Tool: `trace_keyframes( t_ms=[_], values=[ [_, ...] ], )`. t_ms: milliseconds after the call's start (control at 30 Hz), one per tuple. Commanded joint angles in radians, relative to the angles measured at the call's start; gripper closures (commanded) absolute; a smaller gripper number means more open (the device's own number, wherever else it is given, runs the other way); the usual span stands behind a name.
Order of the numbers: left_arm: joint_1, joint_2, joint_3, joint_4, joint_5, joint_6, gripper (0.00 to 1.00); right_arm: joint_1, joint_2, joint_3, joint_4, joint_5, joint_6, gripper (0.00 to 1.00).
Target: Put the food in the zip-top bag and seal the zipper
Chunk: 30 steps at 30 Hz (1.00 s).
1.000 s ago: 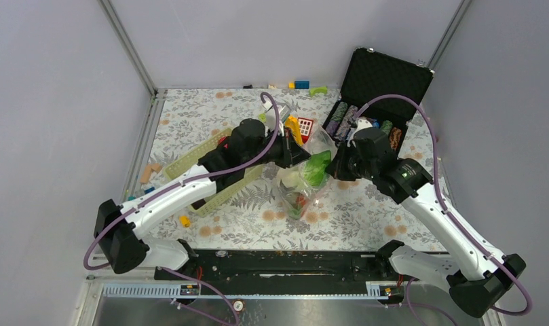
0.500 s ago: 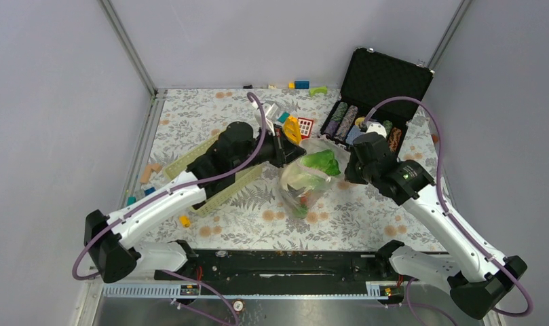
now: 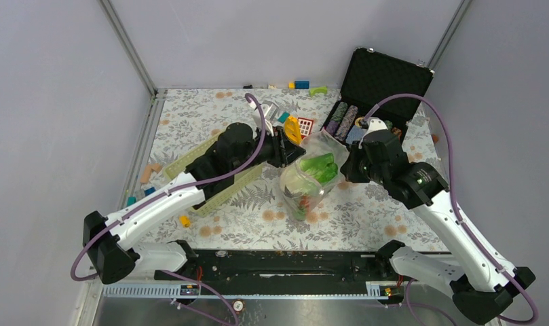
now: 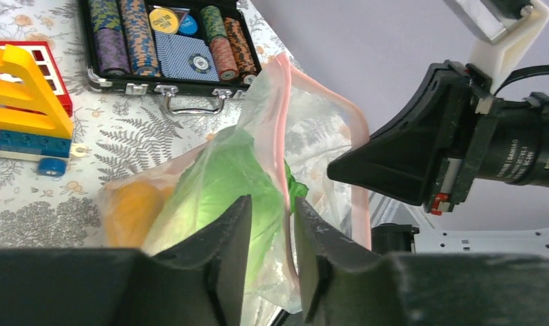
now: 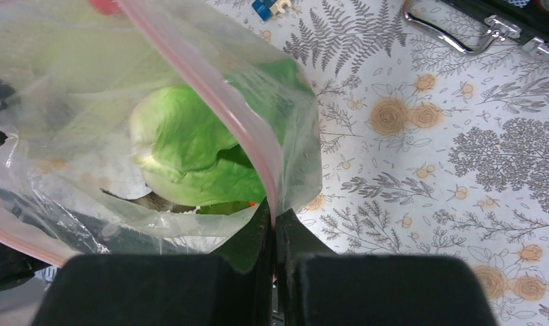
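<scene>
The clear zip-top bag [image 3: 305,180] hangs between my two grippers, its bottom on the table. Green leafy food [image 3: 319,166] fills its top, with a red piece [image 3: 300,202] lower down. My right gripper [image 3: 347,166] is shut on the pink-red zipper [image 5: 220,109] at the bag's right end. In the left wrist view the zipper [image 4: 279,146] runs between my left gripper's [image 4: 271,231] parted fingers and lies against the right one. A yellow-orange piece [image 4: 132,207] shows through the bag beside the green leaves [image 4: 224,180]. The leaves [image 5: 190,146] also show in the right wrist view.
An open black case of poker chip stacks [image 3: 366,115] stands just behind the bag. A yellow and red block toy [image 3: 295,128] is behind my left gripper. The pale green slatted basket [image 3: 190,163] lies under my left arm. Loose blocks [image 3: 302,84] lie along the back wall.
My right gripper has moved right and up with the bag's edge, stretching the mouth. My left gripper has drawn back slightly to the left. The green leaves have settled lower in the bag.
</scene>
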Motion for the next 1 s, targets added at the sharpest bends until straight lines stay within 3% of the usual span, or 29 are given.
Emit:
trace_keyframes(
  t_ms=[0, 67, 100, 367, 500, 700, 967],
  values=[
    [0.006, -0.014, 0.061, -0.018, -0.088, 0.026, 0.52, 0.003, -0.018, 0.043, 0.036, -0.050, -0.024, 1.00],
    [0.017, -0.028, 0.066, -0.057, -0.128, 0.028, 0.10, 0.002, -0.020, 0.038, 0.040, -0.053, -0.023, 1.00],
    [0.027, -0.038, 0.065, -0.073, -0.132, 0.030, 0.02, 0.002, -0.021, 0.037, 0.041, -0.055, -0.023, 1.00],
    [0.225, -0.162, -0.009, -0.284, -0.360, -0.035, 0.01, 0.003, -0.023, 0.033, 0.042, -0.084, -0.038, 1.00],
    [0.355, -0.214, -0.082, -0.344, -0.409, -0.076, 0.01, 0.002, -0.042, 0.009, 0.056, -0.076, -0.078, 1.00],
    [0.489, -0.165, -0.154, -0.296, -0.424, -0.081, 0.01, 0.002, -0.087, -0.028, 0.081, -0.079, -0.113, 1.00],
    [0.610, 0.057, -0.233, -0.048, -0.309, -0.121, 0.01, 0.002, -0.109, -0.075, 0.116, -0.041, -0.140, 1.00]
  ],
)
